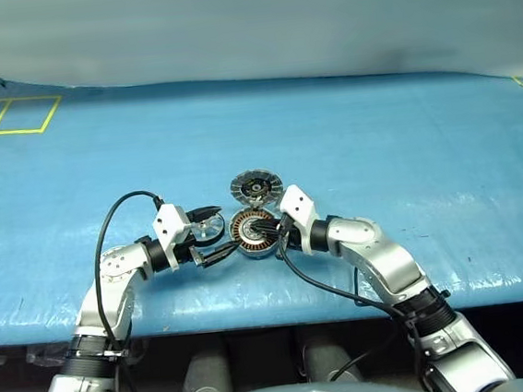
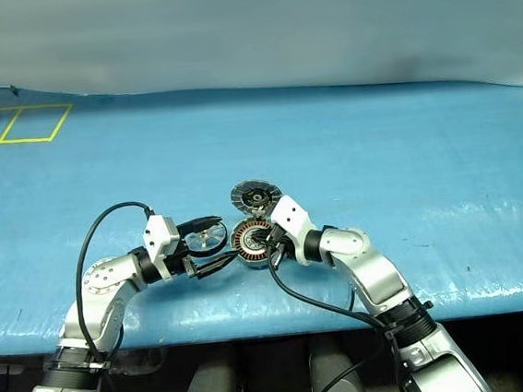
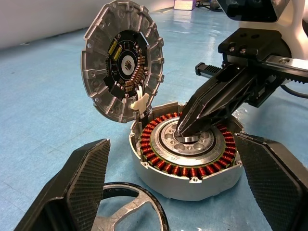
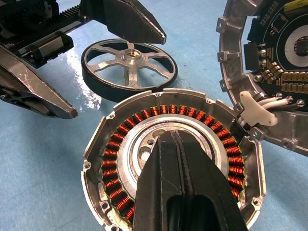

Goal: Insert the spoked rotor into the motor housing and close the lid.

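Blue plastic sheeting [image 1: 405, 145], slightly wrinkled and glossy, covers the table, with yellow tape lines [image 1: 13, 116] marking squares at its far left corner.

Furthest left of the parts, the spoked rotor [image 4: 129, 68] lies flat on the sheet: a thin wheel with a dark outer band, a bright cast-metal inner rim and straight silvery spokes running to a small raised hub. The left gripper [image 1: 211, 233] sits around it with its jaws spread wide; one black finger, its pad [image 3: 86, 185] finely cross-hatched, stands on the rotor's near side and the other on its far side. In the left wrist view neither pad touches the wheel.

Just to the right of the rotor, and apart from it by a narrow strip of blue, stands the motor housing [image 3: 211, 179], a shallow round cup of silver-grey cast metal with small screw lugs along its edge. Inside runs a ring of copper-coloured windings [image 4: 109, 163] around a smooth pale metal hub plate.

The right gripper [image 3: 192, 130] reaches in from the right, its two black fingers pressed together into a single wedge whose tip rests on the centre of the hub. It holds nothing.

Beyond the housing, the lid [image 3: 98, 84] stands tilted open on its hinge, a grey disc with radial ribs round the edge and a dark circuit board at its centre; white wires [image 4: 269, 102] pass at the hinge.
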